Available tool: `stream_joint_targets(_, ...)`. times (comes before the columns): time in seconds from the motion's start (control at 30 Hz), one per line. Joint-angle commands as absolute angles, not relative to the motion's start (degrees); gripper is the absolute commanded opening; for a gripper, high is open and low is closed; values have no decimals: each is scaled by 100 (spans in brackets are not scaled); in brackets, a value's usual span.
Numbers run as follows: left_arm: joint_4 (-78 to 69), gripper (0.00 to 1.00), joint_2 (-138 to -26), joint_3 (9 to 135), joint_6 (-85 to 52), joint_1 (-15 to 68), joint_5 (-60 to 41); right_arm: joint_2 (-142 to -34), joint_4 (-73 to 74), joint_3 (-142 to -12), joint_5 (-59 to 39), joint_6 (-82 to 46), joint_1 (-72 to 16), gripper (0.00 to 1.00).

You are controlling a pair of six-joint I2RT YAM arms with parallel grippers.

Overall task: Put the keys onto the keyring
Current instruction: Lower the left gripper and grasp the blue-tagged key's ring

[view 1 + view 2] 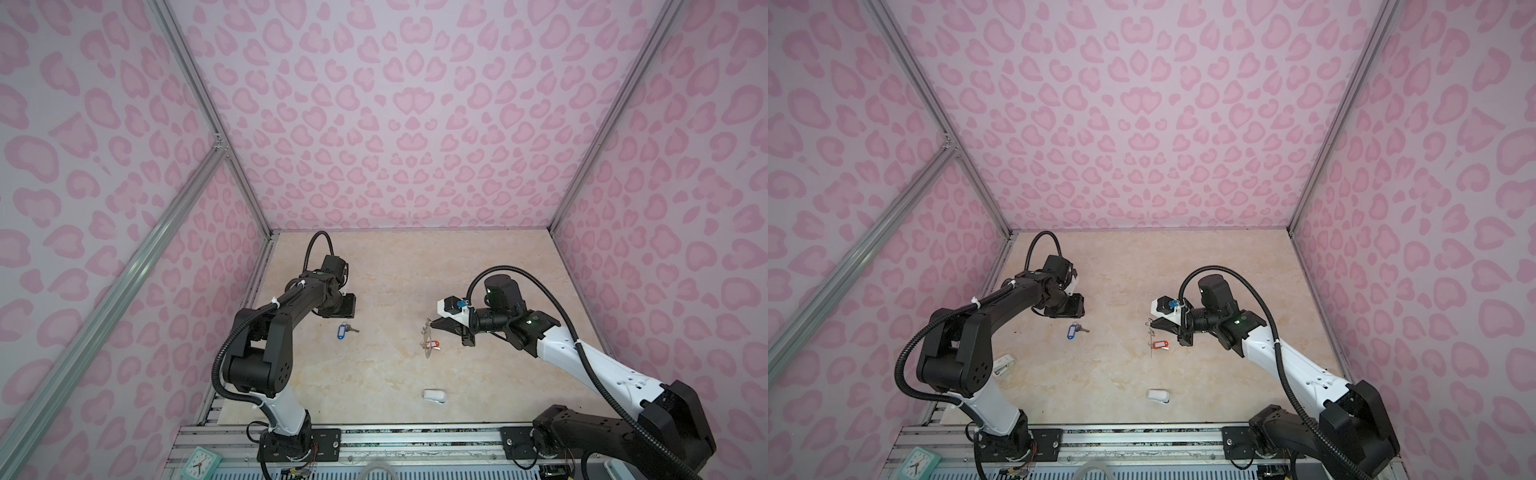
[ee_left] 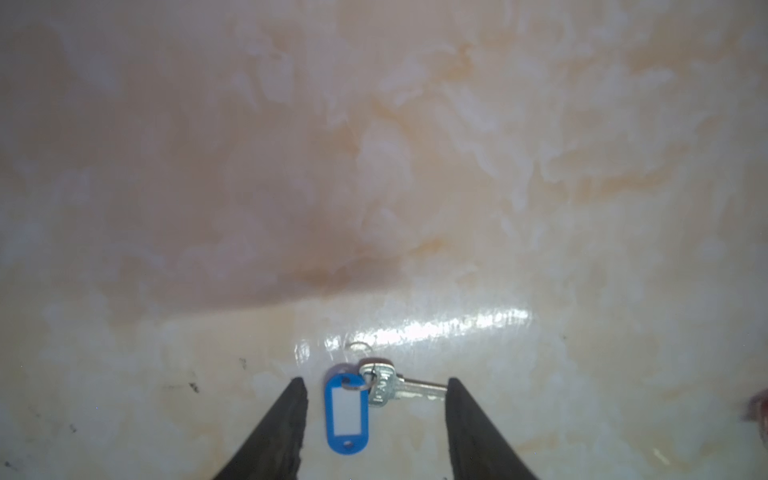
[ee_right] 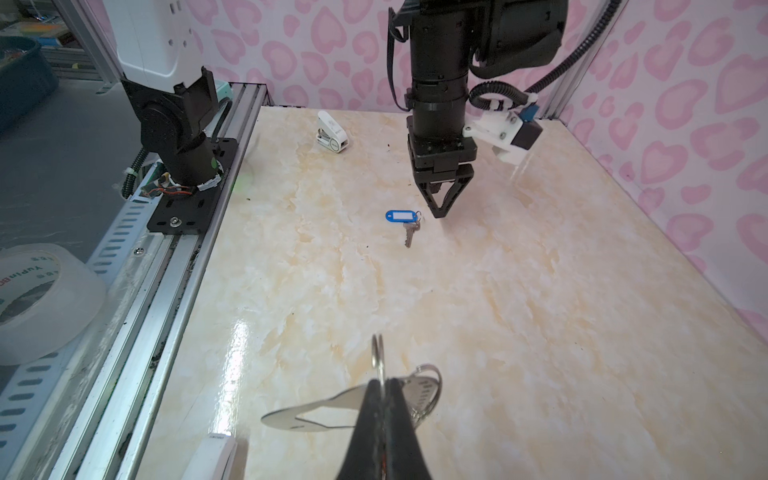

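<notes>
While the right gripper [image 3: 383, 382] pinches the keyring [image 3: 278, 415], jaws closed, the left gripper [image 2: 376, 380] hovers beside the blue-tagged key [image 2: 415, 388], jaws apart.

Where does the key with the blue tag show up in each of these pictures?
Both top views: the blue-tagged key sits left of centre, lower half.
Left wrist view: bottom centre, framed by the open left hand.
Right wrist view: just above the middle.
Shared landmark: that left hand, right beside the key.
</notes>
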State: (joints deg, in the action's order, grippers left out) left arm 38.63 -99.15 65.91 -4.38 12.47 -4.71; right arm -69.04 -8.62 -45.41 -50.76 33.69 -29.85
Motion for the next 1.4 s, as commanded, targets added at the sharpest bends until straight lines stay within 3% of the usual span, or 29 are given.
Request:
stream_joint_targets(0.0, 4195, 54, -9881, 6607, 803, 1241, -433, -6847, -877, -4529, -5009, 3428, -2997, 0)
stream_joint_targets(0.2, 3927, 54, -9639, 6304, 2257, 1244, -710, -6825, -967, -4587, -4977, 3507, -3010, 0)
stream_joint_targets(0.33, 3830, 38, -9886, 6366, 2839, 1175, -694, -6818, -988, -4601, -4979, 3507, -3045, 0)
stream_joint_targets(0.63, 3713, 38, -9949, 6392, 3978, 1143, -555, -6697, -1221, -4616, -4857, 3581, -3094, 0)
stream_joint_targets(0.93, 3623, 38, -10034, 6311, 4300, 1132, -331, -6774, -1248, -4680, -4878, 3588, -3118, 0)
stream_joint_targets(1.13, 3644, 29, -10172, 6362, 4361, 1141, -334, -6851, -1328, -4750, -4893, 3651, -3130, 0)
stream_joint_targets(1.37, 3651, 27, -10203, 6355, 4407, 1144, -463, -6881, -1388, -4771, -4882, 3687, -3136, 0)
